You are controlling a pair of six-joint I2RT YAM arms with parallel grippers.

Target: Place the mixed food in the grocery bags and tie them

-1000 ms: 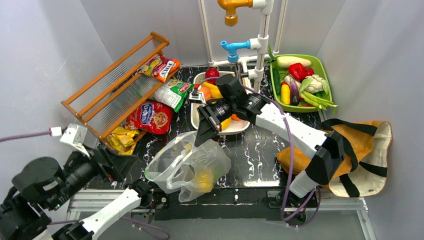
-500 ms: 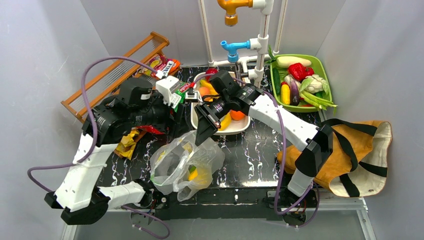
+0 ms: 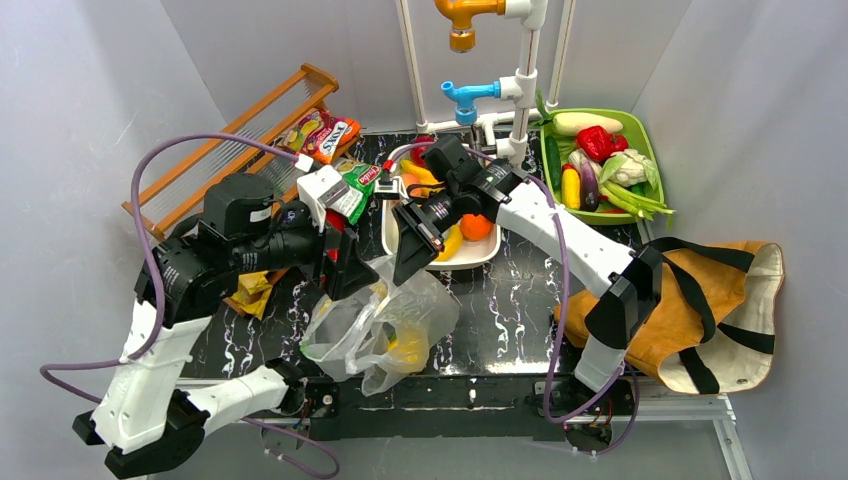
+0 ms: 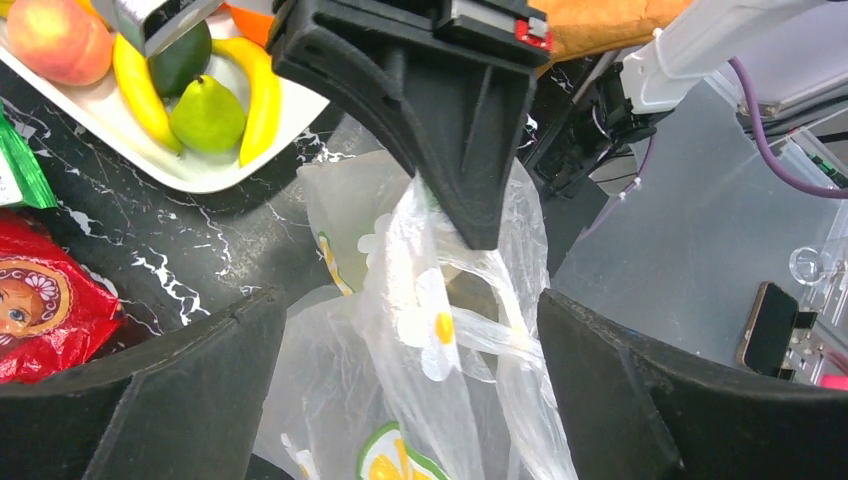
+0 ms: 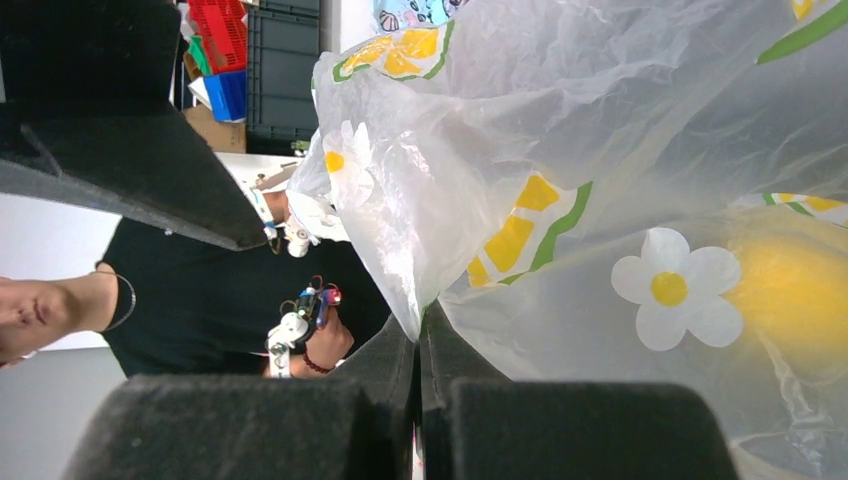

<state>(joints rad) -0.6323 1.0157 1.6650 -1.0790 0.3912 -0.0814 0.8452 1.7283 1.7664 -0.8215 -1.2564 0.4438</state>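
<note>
The clear plastic bag (image 3: 385, 325) printed with lemon slices and white flowers stands at the front centre, with yellow food (image 3: 405, 350) inside. My right gripper (image 3: 405, 272) is shut on the bag's upper edge and holds it up; the right wrist view (image 5: 420, 335) shows the film pinched between closed fingers. My left gripper (image 3: 355, 285) is open just left of it, and in the left wrist view (image 4: 408, 310) its fingers straddle the bag (image 4: 430, 330) without touching. The tan tote (image 3: 700, 310) lies at right. Toy fruit fills the white tray (image 3: 470, 262).
A wooden rack (image 3: 230, 150) stands at back left with snack packets (image 3: 325, 133) on and around it. A green tray (image 3: 645, 150) of vegetables sits at back right. White pipes with coloured taps (image 3: 470, 95) rise behind the fruit tray. A red packet (image 4: 40, 300) lies left of the bag.
My left arm has swung in from the front left and now hangs over the bag with its gripper open around it. My right gripper has kept its hold on the bag's edge.
</note>
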